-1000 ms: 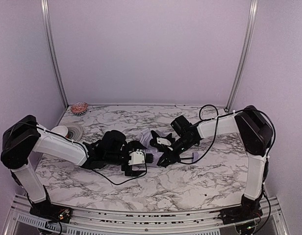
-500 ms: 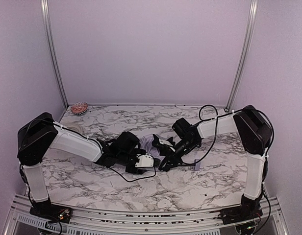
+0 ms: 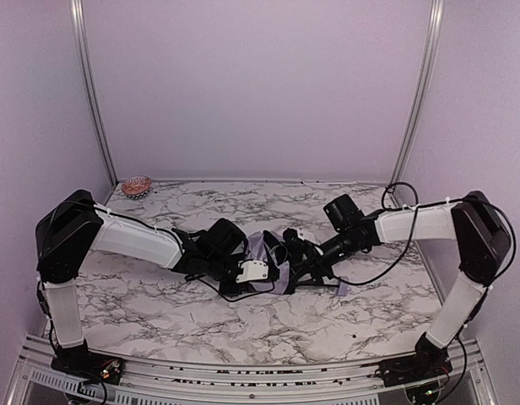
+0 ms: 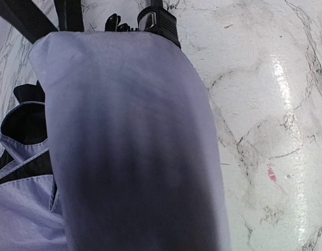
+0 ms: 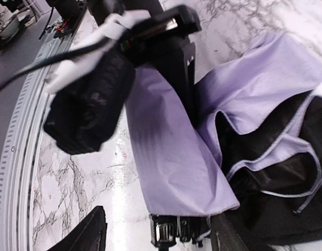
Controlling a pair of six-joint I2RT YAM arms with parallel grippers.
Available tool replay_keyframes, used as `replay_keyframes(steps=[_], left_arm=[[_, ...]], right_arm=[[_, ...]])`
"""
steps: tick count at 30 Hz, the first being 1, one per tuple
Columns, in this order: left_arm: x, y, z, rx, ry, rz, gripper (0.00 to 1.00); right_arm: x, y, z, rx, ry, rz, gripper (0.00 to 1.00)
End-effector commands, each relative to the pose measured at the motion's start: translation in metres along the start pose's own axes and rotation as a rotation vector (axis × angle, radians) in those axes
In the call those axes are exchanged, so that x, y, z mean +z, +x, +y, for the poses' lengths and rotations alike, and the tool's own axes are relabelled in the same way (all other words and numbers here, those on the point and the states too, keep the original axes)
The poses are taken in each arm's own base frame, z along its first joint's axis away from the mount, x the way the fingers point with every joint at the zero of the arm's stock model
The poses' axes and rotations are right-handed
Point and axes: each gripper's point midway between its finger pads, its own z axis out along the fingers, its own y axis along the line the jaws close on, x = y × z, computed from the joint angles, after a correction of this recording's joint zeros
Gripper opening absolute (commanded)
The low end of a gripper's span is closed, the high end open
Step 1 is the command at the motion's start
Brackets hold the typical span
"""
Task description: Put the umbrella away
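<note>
- Right fingers (image 5: 93, 232): I see them spread wide at the bottom of the right wrist view. A fold of the umbrella (image 5: 255, 78) lies between them, and neither finger presses it.
- Left fingers: lavender cloth fills my left wrist view, so I cannot tell whether they are clamped or apart.
- Left gripper (image 3: 264, 274) and right gripper (image 3: 298, 257) meet nose to nose over the crumpled canopy, lavender outside and black lining showing.
- The umbrella (image 3: 262, 251) lies mid-table, well apart from every edge.
- I have bare marble table (image 3: 327, 325) toward the near rail (image 3: 243, 375) and toward the back wall.
- Count: one umbrella, two arms, one small bowl (image 3: 136, 185) in the far-left corner, two upright posts (image 3: 89, 93).
</note>
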Motion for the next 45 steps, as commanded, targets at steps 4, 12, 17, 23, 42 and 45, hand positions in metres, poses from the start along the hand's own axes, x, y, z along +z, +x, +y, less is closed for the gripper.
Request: replay_keyframes(steps=[4, 12, 17, 23, 42, 45], left_arm=[[0.012, 0.030, -0.037, -0.281, 0.267, 0.103, 0.13], [0.012, 0.029, -0.051, -0.453, 0.482, 0.087, 0.13], [0.013, 0.035, -0.055, -0.496, 0.524, 0.106, 0.13], [0.015, 0.035, -0.055, -0.521, 0.561, 0.088, 0.13], [-0.003, 0.020, -0.042, -0.510, 0.633, -0.042, 0.38], [-0.017, 0.014, -0.017, -0.497, 0.533, -0.087, 0.67]], right_arm=[[-0.049, -0.040, 0.014, -0.338, 0.393, -0.207, 0.68], [-0.021, -0.038, 0.017, -0.688, 0.659, -0.117, 0.74], [-0.003, -0.048, 0.001, -0.746, 0.658, -0.101, 0.82], [0.026, -0.014, -0.011, -0.811, 0.584, 0.031, 0.82], [0.050, 0.036, -0.039, -0.675, 0.576, 0.306, 0.25], [0.049, 0.041, -0.034, -0.633, 0.544, 0.326, 0.22]])
